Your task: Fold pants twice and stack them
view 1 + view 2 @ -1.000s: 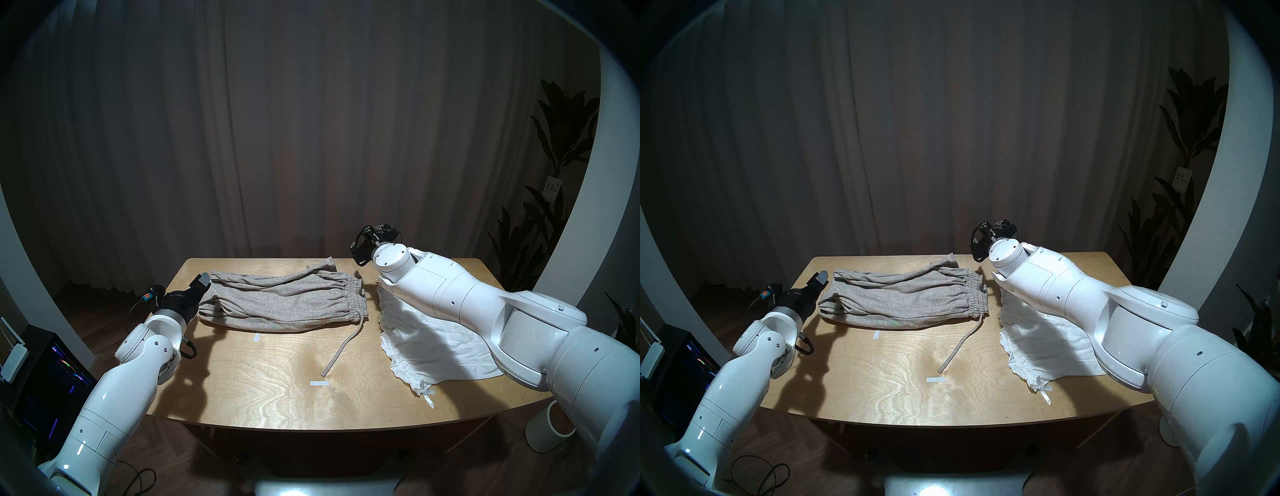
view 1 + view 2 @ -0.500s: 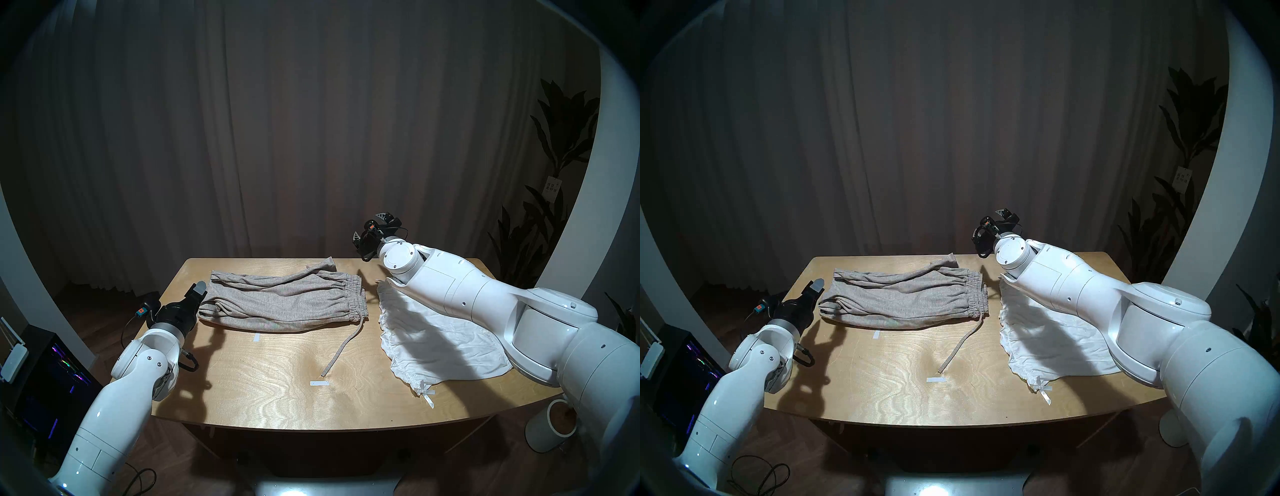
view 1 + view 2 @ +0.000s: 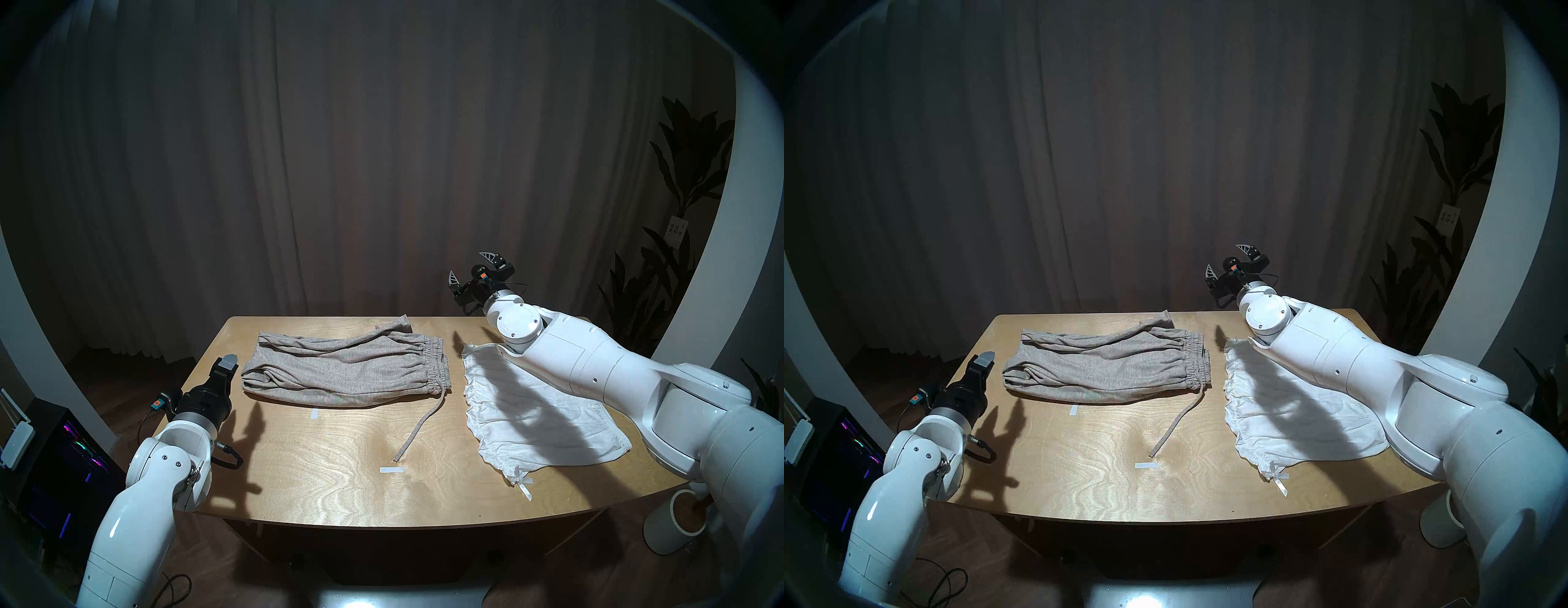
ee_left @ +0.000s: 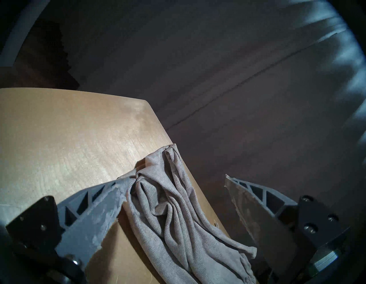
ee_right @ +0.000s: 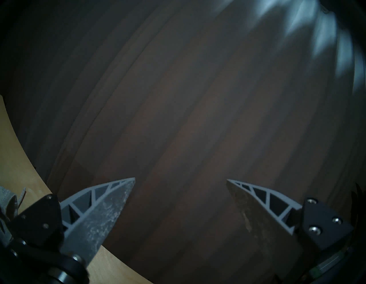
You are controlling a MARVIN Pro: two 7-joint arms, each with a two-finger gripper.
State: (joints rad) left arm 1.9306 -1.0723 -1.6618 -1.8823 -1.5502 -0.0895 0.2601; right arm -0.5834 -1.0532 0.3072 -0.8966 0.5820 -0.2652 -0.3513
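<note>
Ribbed grey-beige knit pants (image 3: 345, 373), crumpled white shorts (image 3: 534, 418) on plywood table (image 3: 339, 479); left pincer (image 4: 178, 178), right pincer (image 5: 181, 179) both spread, empty.

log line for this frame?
grey pants: folded, on table | white shorts: flat, beside | left gripper: open, empty | right gripper: open, empty

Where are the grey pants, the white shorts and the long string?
grey pants (image 3: 339, 373): head left view, middle of the folded cloth.
white shorts (image 3: 522, 407): head left view, flat middle part.
string (image 3: 418, 429): head left view, halfway along it on the table.
</note>
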